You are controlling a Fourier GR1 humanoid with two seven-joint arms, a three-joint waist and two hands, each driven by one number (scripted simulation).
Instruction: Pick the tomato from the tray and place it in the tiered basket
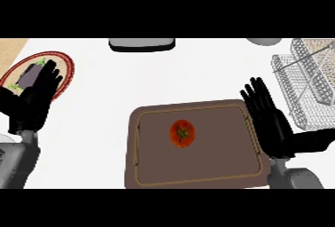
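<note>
Looking down from the head view, the tomato (182,133) is sitting near the middle of the brown tray (150,177), untouched, and my right hand (270,119) hangs at the tray's right edge with its fingers straight and held close together, holding nothing. I reckon it's there because it's between the tomato and the wire tiered basket (307,84) further right, so the carry across should be short. My left hand (38,93) is flat with fingers straight, resting over a red-rimmed plate (67,66) at the far left, well out of the way.
</note>
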